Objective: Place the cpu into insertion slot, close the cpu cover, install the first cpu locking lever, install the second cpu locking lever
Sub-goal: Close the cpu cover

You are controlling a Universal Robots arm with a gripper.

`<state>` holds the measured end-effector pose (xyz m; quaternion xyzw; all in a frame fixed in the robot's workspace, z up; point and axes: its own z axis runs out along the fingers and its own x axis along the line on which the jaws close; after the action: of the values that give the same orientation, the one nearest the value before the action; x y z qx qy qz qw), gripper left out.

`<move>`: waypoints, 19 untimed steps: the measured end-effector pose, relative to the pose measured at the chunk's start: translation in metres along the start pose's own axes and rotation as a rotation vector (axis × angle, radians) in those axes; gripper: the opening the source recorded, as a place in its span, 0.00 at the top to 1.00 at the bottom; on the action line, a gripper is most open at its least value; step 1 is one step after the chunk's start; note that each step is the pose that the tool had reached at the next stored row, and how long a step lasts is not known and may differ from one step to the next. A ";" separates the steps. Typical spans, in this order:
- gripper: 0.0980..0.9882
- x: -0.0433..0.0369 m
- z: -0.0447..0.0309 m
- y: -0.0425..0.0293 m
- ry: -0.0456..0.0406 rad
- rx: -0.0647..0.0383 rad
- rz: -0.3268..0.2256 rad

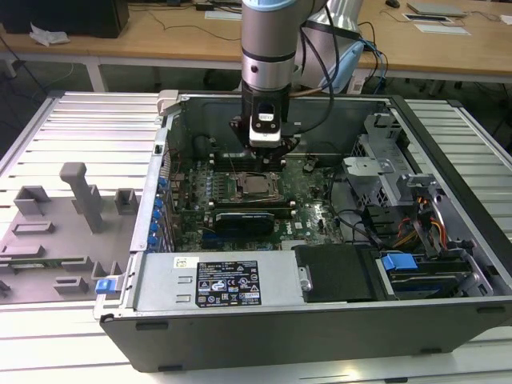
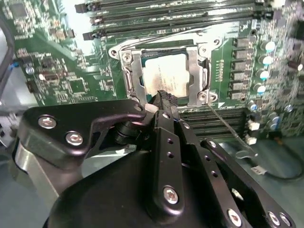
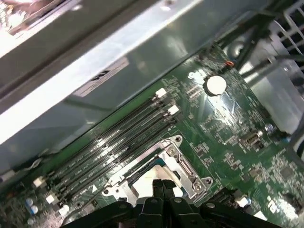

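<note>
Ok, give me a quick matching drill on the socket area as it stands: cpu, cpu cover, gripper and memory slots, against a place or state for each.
Things:
1. cpu
2. cpu cover
3. gripper
4. memory slots

Places or states:
A. long black rows on the green motherboard
B. shut, tip at the chip's edge
C. lies flat, framing the chip
D. seated under the frame opening, silver top showing

Pairs: 1-D, 2-C, 3-B, 4-A
</note>
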<state>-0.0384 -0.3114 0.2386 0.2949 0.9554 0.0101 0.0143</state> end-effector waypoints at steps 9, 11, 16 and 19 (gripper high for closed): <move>0.99 0.0000 0.0005 0.0000 0.0060 -0.005 -0.220; 0.99 0.0000 0.0008 -0.0001 0.0077 -0.006 -0.283; 0.99 0.0000 0.0021 -0.0001 0.0107 -0.008 -0.389; 0.99 0.0001 0.0030 -0.0001 0.0125 -0.010 -0.451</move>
<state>-0.0384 -0.3114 0.2356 0.0736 0.9971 0.0130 0.0117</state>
